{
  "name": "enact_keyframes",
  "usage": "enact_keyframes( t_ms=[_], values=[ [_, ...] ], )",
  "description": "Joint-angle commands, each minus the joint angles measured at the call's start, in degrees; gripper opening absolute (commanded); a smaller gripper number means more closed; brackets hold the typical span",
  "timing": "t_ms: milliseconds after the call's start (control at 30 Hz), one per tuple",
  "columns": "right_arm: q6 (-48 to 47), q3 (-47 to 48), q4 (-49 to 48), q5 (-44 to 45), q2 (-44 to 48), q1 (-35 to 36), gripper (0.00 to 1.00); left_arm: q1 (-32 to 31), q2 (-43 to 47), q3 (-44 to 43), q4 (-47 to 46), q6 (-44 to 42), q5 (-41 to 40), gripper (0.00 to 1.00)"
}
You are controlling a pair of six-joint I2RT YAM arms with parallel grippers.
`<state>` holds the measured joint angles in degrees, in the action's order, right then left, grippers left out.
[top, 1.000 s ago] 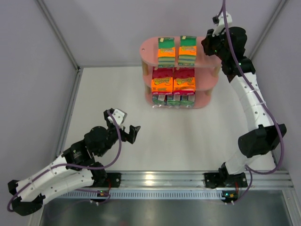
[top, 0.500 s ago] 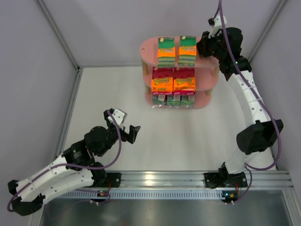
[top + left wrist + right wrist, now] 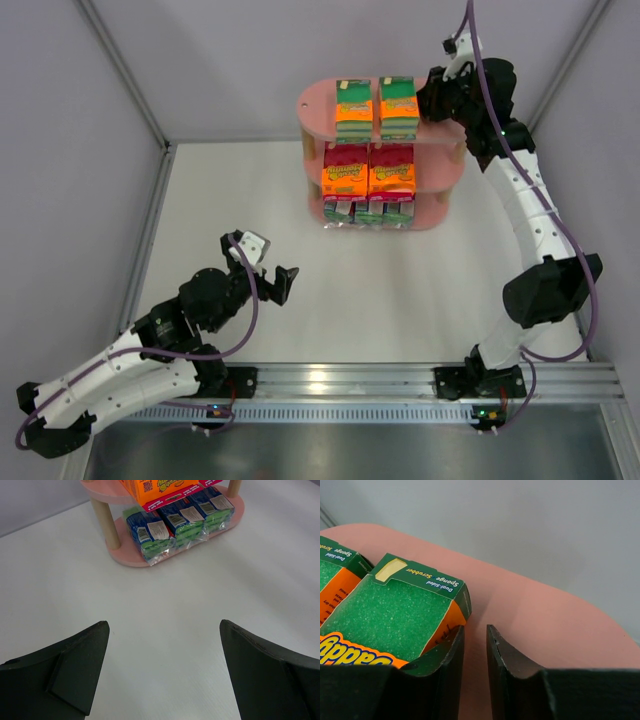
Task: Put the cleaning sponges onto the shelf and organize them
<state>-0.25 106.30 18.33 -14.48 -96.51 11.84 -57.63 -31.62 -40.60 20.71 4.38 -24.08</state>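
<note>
The pink shelf (image 3: 315, 105) stands at the back of the table. Two green-and-orange cleaning sponges (image 3: 354, 108) (image 3: 398, 105) lie on its top board, two orange-and-magenta packs (image 3: 345, 170) on the middle board, and blue-and-green packs (image 3: 368, 212) on the bottom one. My right gripper (image 3: 432, 100) is over the top board's right end. Its jaws (image 3: 475, 628) stand a narrow gap apart, open, with only pink board (image 3: 545, 615) between them; the left finger rests against the side of the right green pack (image 3: 395, 605). My left gripper (image 3: 270, 270) hovers wide open and empty (image 3: 163, 625) over bare table, facing the shelf.
Grey walls close in the back and both sides of the white table. A metal rail (image 3: 330, 385) with both arm bases runs along the near edge. In the left wrist view the shelf's bottom board (image 3: 130, 560) and a wooden post (image 3: 105, 520) lie ahead.
My right gripper has shifted left and down onto the top board beside the right green pack, and its jaws have parted slightly. The left arm has not moved.
</note>
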Motion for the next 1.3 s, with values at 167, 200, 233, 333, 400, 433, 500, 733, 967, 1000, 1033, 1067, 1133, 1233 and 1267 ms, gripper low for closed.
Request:
enact_keyframes(
  t_ms=[167, 200, 233, 333, 400, 433, 500, 733, 967, 1000, 1033, 1067, 1133, 1233, 1267],
  values=[
    [1.8, 1.4, -4.9, 6.3, 2.8, 1.4, 0.26, 0.1, 0.4, 0.3, -1.2, 0.3, -0.1, 0.98],
    [1.9, 1.3, -4.7, 6.7, 3.0, 1.5, 0.26, 0.1, 0.4, 0.3, -1.1, 0.3, -0.1, 0.98],
    [1.9, 1.3, -4.8, 7.0, 3.2, 1.9, 0.26, 0.1, 0.5, 0.3, -1.1, 0.3, -0.1, 0.98],
    [1.9, 0.8, -4.8, 7.7, 3.4, 2.6, 0.27, 0.1, 0.8, 0.3, -1.2, 0.3, -0.2, 0.98],
    [1.9, -0.1, -5.1, 8.2, 3.9, 2.8, 0.27, 0.1, 0.8, 0.3, -1.2, 0.3, -0.2, 0.98],
    [1.9, -0.4, -5.1, 9.1, 4.1, 3.2, 0.27, 0.1, 0.7, 0.3, -1.1, 0.3, -0.2, 0.98],
    [1.9, -1.4, -5.8, 10.0, 4.7, 3.5, 0.26, 0.1, 0.9, 0.3, -1.1, 0.3, -0.2, 0.98],
    [1.7, -2.8, -5.5, 13.6, 5.3, 5.0, 0.26, 0.1, 0.9, 0.3, -1.2, 0.3, -0.1, 0.98],
    [2.0, -3.7, -5.7, 16.5, 5.3, 6.4, 0.27, 0.1, 0.9, 0.3, -1.2, 0.3, -0.2, 0.98],
    [2.2, -3.7, -5.8, 17.0, 5.4, 6.4, 0.27, 0.1, 0.8, 0.3, -1.1, 0.3, -0.2, 0.98],
    [2.5, -3.6, -5.5, 18.1, 5.3, 6.6, 0.27, 0.1, 0.9, 0.3, -1.2, 0.3, -0.2, 0.98],
    [2.5, -3.4, -5.3, 18.0, 5.1, 6.9, 0.27, 0.1, 0.9, 0.3, -1.2, 0.3, -0.2, 0.98],
    [2.7, -3.5, -5.6, 18.1, 5.2, 7.0, 0.28, 0.1, 0.9, 0.3, -1.2, 0.3, -0.2, 0.98],
    [2.7, -3.4, -5.8, 18.0, 5.0, 7.1, 0.28, 0.1, 0.9, 0.3, -1.2, 0.3, -0.2, 0.98],
    [2.7, -3.4, -5.8, 18.1, 4.9, 7.2, 0.29, 0.1, 0.9, 0.3, -1.1, 0.3, -0.2, 0.98]
  ],
)
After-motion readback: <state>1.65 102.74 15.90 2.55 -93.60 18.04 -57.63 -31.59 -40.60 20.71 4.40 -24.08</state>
